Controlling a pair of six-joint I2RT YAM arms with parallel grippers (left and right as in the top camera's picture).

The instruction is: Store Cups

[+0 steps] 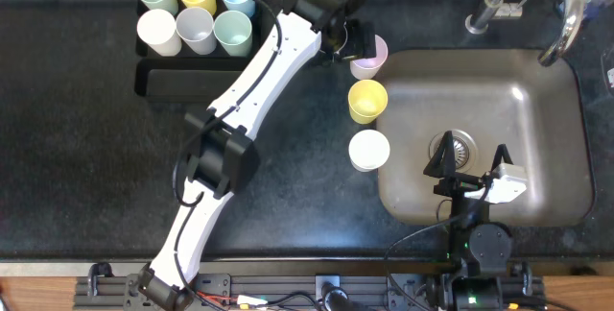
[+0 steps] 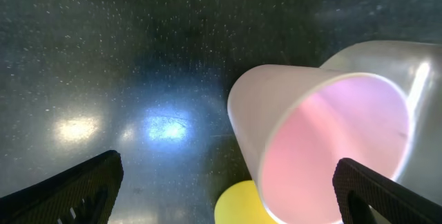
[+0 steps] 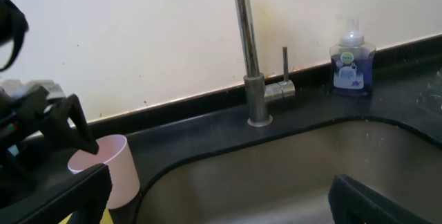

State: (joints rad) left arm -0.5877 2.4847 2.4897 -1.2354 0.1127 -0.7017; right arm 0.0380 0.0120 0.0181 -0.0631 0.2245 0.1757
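Where the dark speckled countertop [image 1: 77,157] meets the steel sink [image 1: 537,90] at its far left corner, a pale pink plastic cup [image 2: 324,148] stands mouth up. The left gripper [image 2: 228,163] is over it, fingers spread wide, nothing pinched.

A yellow plastic cup [image 1: 366,100] and a white plastic cup [image 1: 368,149] line the sink edge.

The right gripper [image 1: 468,160] is over the basin, fingers spread, empty.

A black tray [image 1: 182,79] holds six cups.

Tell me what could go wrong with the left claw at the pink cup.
The pink cup stands right at the edge of the sink, so a nudge from the open left claw could tip it in. The yellow cup stands close beside it and might get knocked too.
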